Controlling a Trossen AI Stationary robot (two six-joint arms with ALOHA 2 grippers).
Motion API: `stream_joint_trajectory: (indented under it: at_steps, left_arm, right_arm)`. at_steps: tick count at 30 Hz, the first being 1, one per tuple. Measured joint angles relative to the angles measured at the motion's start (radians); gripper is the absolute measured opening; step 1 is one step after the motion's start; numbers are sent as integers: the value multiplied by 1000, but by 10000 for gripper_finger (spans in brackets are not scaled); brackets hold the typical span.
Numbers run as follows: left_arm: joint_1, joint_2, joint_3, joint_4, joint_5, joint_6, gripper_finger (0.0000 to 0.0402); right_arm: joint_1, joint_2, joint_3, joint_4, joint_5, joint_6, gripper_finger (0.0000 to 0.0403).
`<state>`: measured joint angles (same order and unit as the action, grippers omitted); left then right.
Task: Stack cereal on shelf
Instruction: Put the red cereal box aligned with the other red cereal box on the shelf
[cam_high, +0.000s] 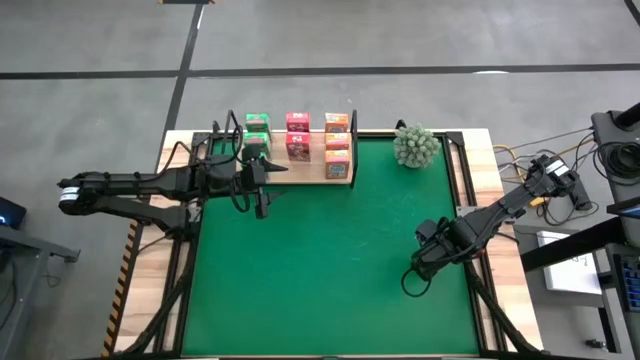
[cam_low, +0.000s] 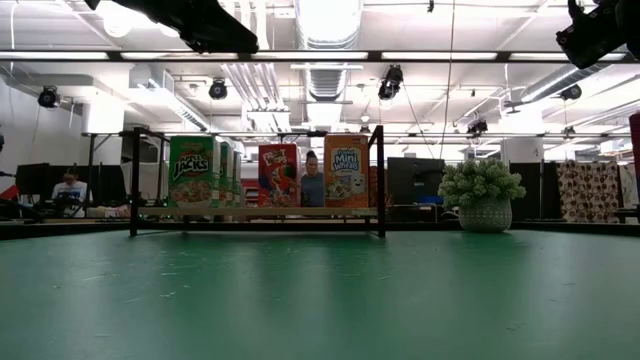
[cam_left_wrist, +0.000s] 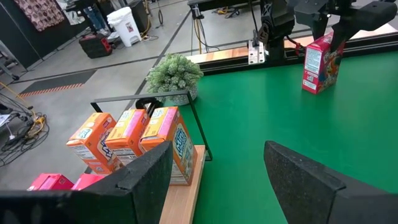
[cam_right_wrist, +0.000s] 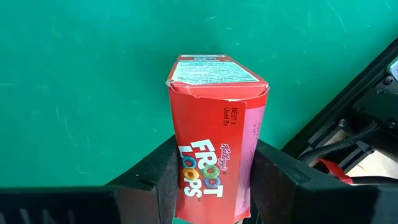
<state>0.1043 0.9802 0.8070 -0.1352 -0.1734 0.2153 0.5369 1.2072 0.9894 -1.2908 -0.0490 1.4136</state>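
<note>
Shelf (cam_high: 342, 176) holds eight cereal boxes (cam_high: 297, 135); right end effector (cam_right_wrist: 211, 177) grips a red box (cam_right_wrist: 214, 165), left end effector (cam_left_wrist: 214, 180) wide open.

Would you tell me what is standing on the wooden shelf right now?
The shelf carries green, pink-red and orange cereal boxes in rows. Front boxes cover those behind in the low view.

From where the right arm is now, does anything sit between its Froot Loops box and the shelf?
Nothing on the mat between them. The right gripper holds the red cereal box near the right edge; the shelf is at the back, just left of centre. The left gripper hangs open in front of the shelf's left end, and could crowd that approach.
</note>
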Motion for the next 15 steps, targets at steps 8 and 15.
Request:
stream_joint_trajectory:
  at_steps: [8,15]
  left_arm:
    - [-1,-2,0,1,0,11,236]
    - [-1,-30,0,4,0,46,236]
  right_arm:
    - [0,-2,7,65,35,-26,159]
    - [-14,-2,67,191,211,-120,153]
